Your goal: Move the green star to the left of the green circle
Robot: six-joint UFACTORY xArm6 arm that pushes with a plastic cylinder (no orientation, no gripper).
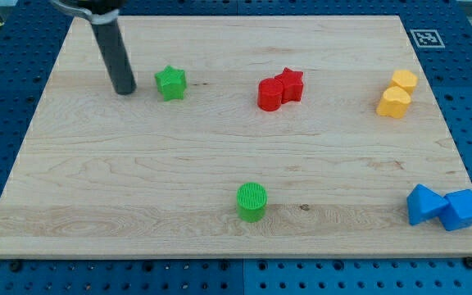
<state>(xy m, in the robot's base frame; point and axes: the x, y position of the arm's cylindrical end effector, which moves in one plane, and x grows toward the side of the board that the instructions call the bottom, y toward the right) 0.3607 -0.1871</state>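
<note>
The green star (170,83) lies on the wooden board at the view's upper left. The green circle (251,201) stands near the view's bottom, a little right of the middle. My tip (124,90) rests on the board just left of the green star, a small gap between them. The dark rod rises from the tip toward the view's top left.
A red circle (270,94) and a red star (291,84) touch at the top middle. Two yellow blocks (397,93) sit at the top right. Two blue blocks (443,206) lie at the bottom right by the board's edge (236,259).
</note>
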